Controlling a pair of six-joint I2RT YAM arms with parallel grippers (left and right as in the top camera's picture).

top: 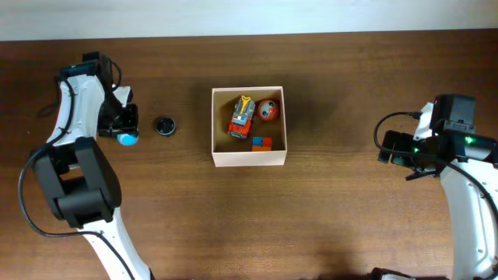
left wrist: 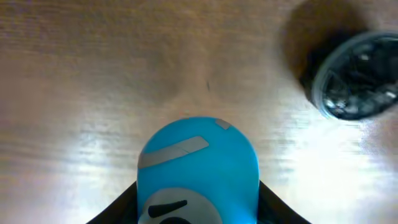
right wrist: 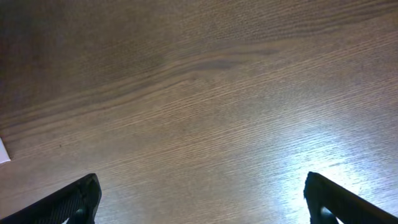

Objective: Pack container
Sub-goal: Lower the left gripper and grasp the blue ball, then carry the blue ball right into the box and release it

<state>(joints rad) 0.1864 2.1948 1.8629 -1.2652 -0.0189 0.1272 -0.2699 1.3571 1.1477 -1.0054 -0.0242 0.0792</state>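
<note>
Dark brown wood covers the whole table (top: 350,225), and the container (top: 249,159) stands open near its middle, between my two arms. Inside it lie a red and yellow toy truck (top: 242,118), a red ball-shaped toy (top: 268,110) and small orange and blue blocks (top: 262,142), so I judge the packing is partly done. Well to the left of the container a dark round piece (top: 164,125) lies on the wood, and near it is the blue toy (top: 127,139). My left gripper (top: 123,128) is closed on this blue toy, the jaws pressing its two sides; I think it is meant for the box next. My right gripper (top: 395,148) is well apart on the other side, spread fully and holding nothing, out of the way.

Overhead I see where everything is, but my wrist hides the grip. Left wrist view shows it closely: the blue toy sits between my black fingers (left wrist: 121,208), and the dark round piece has a clear rim. Right wrist view shows mostly bare wood between my open fingertips (right wrist: 74,199).
</note>
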